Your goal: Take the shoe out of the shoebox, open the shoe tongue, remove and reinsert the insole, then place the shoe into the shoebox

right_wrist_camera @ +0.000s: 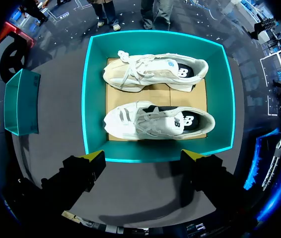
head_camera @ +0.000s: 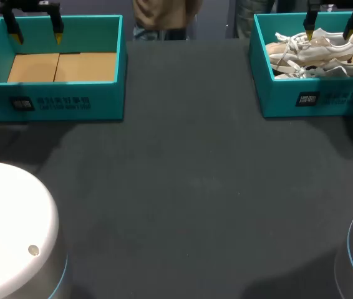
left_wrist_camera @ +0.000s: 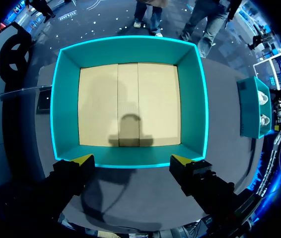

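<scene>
Two white lace-up shoes lie side by side in the teal shoebox (head_camera: 326, 99) at the far right of the table. One shoe (right_wrist_camera: 155, 72) lies farther from my right gripper, the other shoe (right_wrist_camera: 158, 121) nearer to it. Both shoes (head_camera: 314, 53) lie on a cardboard floor. My right gripper (right_wrist_camera: 144, 156) hangs open above the box's near wall, its yellow tips wide apart and touching nothing. My right gripper (head_camera: 330, 32) shows at the back of the box. My left gripper (left_wrist_camera: 131, 161) hangs open over an empty teal box (left_wrist_camera: 130, 43).
The empty teal box (head_camera: 58, 99) stands at the far left, with my left gripper (head_camera: 37, 31) above its back part. Between the boxes stretches the dark table surface (head_camera: 183, 187). White robot bases (head_camera: 11, 230) fill the near corners.
</scene>
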Controlling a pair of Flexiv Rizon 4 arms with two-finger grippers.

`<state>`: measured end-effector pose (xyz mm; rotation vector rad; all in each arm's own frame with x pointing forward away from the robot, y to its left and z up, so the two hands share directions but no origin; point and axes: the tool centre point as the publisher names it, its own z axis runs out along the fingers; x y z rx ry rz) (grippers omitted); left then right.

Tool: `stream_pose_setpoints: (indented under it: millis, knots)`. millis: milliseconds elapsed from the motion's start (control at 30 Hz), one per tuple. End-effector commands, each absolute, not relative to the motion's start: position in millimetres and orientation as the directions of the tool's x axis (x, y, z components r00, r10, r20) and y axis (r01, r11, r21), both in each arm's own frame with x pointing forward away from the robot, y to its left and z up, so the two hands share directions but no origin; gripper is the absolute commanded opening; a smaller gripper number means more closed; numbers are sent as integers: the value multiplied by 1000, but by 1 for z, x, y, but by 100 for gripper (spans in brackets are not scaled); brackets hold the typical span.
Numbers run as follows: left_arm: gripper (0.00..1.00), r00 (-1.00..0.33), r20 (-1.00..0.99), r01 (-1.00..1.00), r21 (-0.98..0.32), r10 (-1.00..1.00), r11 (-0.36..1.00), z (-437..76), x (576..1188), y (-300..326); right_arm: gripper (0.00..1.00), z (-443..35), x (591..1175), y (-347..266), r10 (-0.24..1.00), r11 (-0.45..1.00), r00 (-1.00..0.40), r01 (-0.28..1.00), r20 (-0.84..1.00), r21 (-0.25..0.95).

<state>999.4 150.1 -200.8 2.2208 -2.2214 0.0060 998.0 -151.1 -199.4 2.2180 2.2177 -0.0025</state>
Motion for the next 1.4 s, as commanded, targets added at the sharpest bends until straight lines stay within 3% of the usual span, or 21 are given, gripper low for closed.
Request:
stream_pose_setpoints:
  millis: [33,633,1400]
  knots:
    - [100,0,2,-1000,-1,-1000,0,-201,1000,150,100,-199,998,-151,1000,0,0,1000,-5,2]
    - [100,0,2,-1000,-1,-1000,0,-201,1000,150,100,-201,1002,-158,1000,-17,17,1000,-17,-8]
    - [100,0,2,-1000,-1,-1000,0,-201,1000,150,100,-233,1000,-241,996,-49,46,998,-76,-40]
